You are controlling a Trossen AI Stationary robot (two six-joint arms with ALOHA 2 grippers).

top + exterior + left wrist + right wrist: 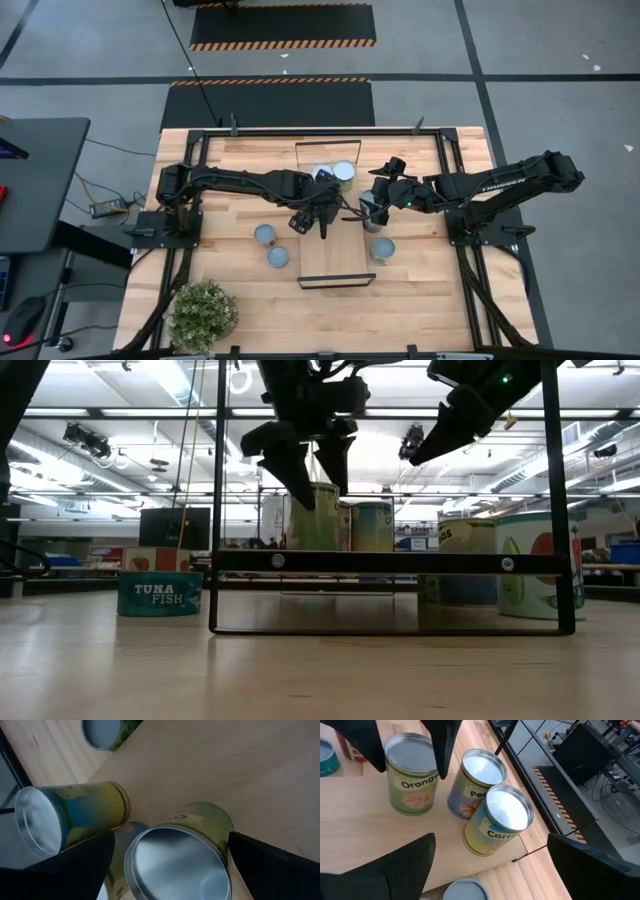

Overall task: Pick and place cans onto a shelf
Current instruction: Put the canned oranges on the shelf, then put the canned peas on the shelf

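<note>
My left end effector (311, 222) hung wide open and empty over a can (175, 860) on the shelf (338, 262). It looked hard, smooth and slippery, so I'd squeeze its round sides.

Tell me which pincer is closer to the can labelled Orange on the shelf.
Left. The left pincer hangs open directly over the Orange can on the shelf, fingers either side of its top. The right pincer, also open, sits off to the side, clear of it.
</note>
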